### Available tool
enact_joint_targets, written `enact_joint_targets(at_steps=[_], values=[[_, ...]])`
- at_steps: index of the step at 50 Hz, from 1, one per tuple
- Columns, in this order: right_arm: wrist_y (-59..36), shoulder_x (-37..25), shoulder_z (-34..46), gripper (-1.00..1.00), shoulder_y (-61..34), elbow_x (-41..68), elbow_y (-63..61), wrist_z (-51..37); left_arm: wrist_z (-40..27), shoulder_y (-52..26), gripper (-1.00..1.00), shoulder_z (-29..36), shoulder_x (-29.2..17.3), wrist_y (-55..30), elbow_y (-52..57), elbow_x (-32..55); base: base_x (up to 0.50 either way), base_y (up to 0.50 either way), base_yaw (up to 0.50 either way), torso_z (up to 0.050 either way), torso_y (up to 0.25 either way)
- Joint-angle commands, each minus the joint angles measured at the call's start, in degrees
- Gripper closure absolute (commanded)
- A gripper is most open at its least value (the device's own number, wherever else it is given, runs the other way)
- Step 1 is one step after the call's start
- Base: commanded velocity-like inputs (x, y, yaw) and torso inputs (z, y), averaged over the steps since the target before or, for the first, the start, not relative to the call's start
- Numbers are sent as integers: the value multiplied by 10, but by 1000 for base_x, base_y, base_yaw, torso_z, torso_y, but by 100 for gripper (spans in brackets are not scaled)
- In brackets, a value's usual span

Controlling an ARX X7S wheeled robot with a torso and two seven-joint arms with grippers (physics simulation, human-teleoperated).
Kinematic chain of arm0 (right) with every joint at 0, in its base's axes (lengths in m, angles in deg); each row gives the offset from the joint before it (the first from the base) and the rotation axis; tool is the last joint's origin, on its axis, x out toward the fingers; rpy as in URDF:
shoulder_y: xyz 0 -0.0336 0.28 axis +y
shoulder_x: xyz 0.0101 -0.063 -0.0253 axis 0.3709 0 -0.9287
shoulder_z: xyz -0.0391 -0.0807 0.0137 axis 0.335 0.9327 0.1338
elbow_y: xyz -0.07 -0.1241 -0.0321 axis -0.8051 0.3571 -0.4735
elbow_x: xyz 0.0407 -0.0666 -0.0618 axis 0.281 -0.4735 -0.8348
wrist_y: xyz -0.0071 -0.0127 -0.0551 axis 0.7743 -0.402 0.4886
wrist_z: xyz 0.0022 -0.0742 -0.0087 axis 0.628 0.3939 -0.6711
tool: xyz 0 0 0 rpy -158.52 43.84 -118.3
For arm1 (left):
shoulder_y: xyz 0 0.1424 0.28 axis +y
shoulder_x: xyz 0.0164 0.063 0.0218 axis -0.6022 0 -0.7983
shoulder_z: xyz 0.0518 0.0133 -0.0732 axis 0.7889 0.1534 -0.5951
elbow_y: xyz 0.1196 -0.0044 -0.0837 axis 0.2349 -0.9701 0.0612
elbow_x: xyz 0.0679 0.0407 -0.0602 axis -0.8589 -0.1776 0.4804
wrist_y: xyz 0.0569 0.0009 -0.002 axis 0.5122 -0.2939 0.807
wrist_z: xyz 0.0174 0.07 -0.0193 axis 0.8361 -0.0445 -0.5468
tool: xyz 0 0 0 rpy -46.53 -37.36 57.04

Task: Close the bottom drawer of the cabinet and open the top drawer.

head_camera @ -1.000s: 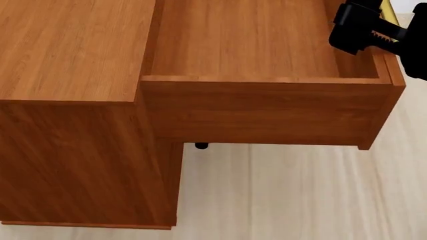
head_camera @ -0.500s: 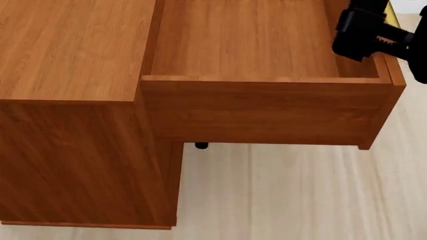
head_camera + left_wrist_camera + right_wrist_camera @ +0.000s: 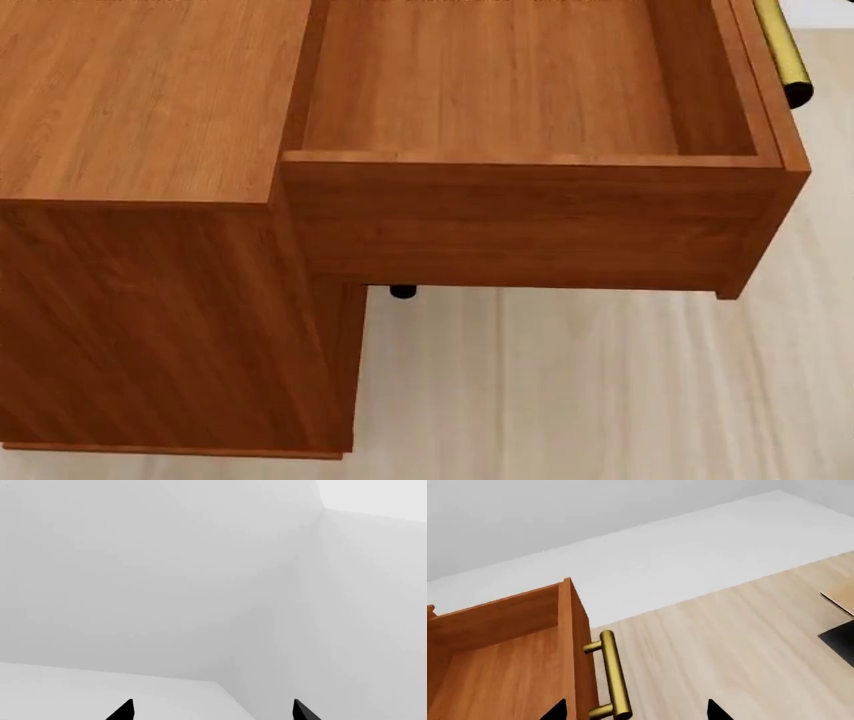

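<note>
From our head camera we look down on the cabinet (image 3: 147, 180), its flat wood-grain top filling the left of the view and its side panel dropping to the pale plank floor (image 3: 574, 390). The top drawer (image 3: 534, 215) stands pulled well out of the cabinet body, an empty shallow box open to us, and its brass handle (image 3: 781, 50) runs along the outer face of its front at the far right edge. Below the open drawer a small dark end of another handle (image 3: 402, 292) pokes out from under it; we cannot tell from here which lower drawer it belongs to, and the bottom drawer itself is hidden. Neither arm shows in the head view. Our right wrist camera looks past the right gripper (image 3: 635, 711), whose two dark fingertips sit apart with nothing between them, just clear of the same brass bar and the drawer's front board. Our left gripper (image 3: 212, 711) points at bare white walls, its two fingertips likewise spread and holding nothing, well away from the cabinet.
</note>
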Motion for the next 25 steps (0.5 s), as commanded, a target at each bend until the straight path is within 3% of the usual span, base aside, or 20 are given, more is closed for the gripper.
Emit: enact_joint_targets(at_steps=[1, 12, 25], values=[[51, -27, 27, -100, -31, 64, -122, -38, -1, 0, -100, 2, -1, -1, 0, -1, 0, 0, 0, 0, 0], [148, -76, 43, -100, -20, 98, -273, -38, -4, -3, -100, 7, -4, -7, 0, -8, 0, 0, 0, 0, 0], [219, -112, 24, -100, 51, 47, -426, -16, -5, -4, -100, 12, -8, -10, 0, -17, 0, 0, 0, 0, 0]])
